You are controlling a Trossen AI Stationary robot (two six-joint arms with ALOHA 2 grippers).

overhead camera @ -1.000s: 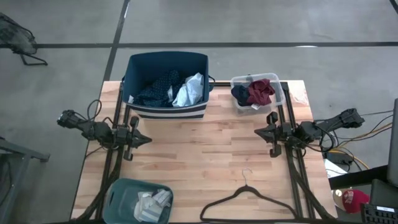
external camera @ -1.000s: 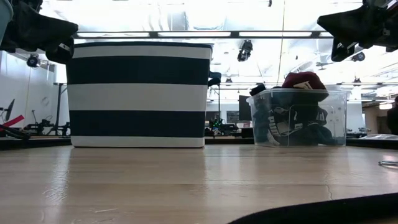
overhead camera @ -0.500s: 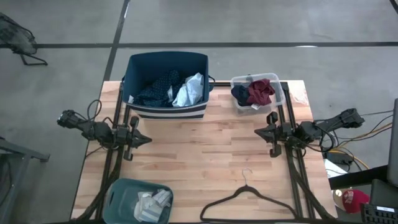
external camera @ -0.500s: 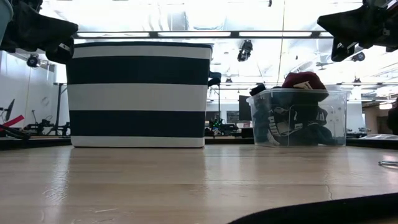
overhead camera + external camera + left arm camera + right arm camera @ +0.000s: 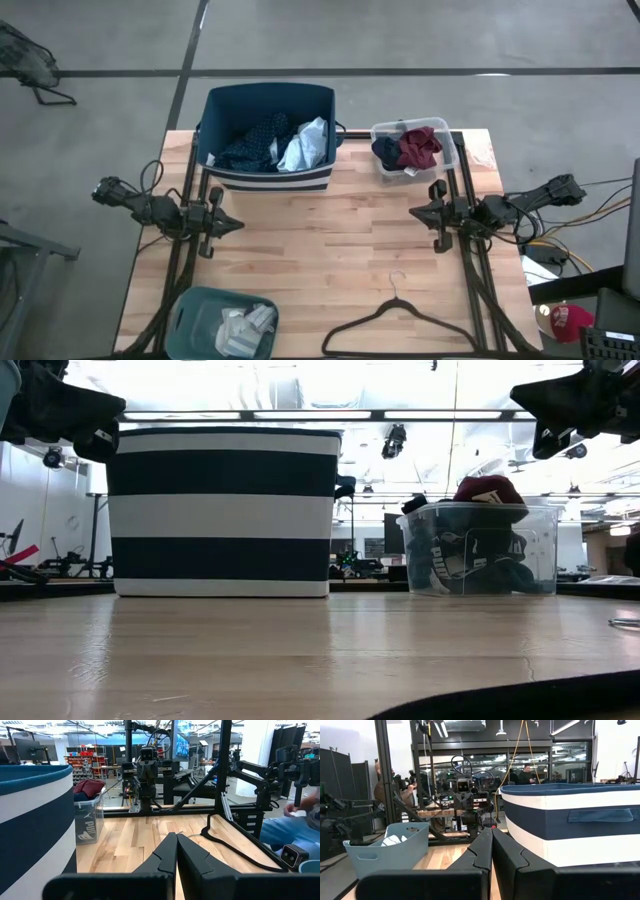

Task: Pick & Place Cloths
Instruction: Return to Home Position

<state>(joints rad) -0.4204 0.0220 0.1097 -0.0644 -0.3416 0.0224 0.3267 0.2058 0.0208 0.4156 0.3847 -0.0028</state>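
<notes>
A light blue-grey shirt (image 5: 305, 146) and a navy patterned piece (image 5: 252, 142) lie in the navy-and-white striped tub (image 5: 267, 134). A maroon piece (image 5: 419, 146) and a dark navy piece (image 5: 387, 150) fill the clear tub (image 5: 414, 149) at the table's far right. White and grey socks (image 5: 247, 325) lie in the teal tub (image 5: 220, 323) at the near left. My left gripper (image 5: 236, 225) hovers shut over the table's left edge, my right gripper (image 5: 414, 212) shut over the right edge. Both point inward and hold nothing.
A thin black clothes hanger (image 5: 398, 321) lies on the near right of the wooden table (image 5: 320, 240). The table's middle is bare wood between the grippers. In the right wrist view people (image 5: 387, 787) stand in the room beyond the table.
</notes>
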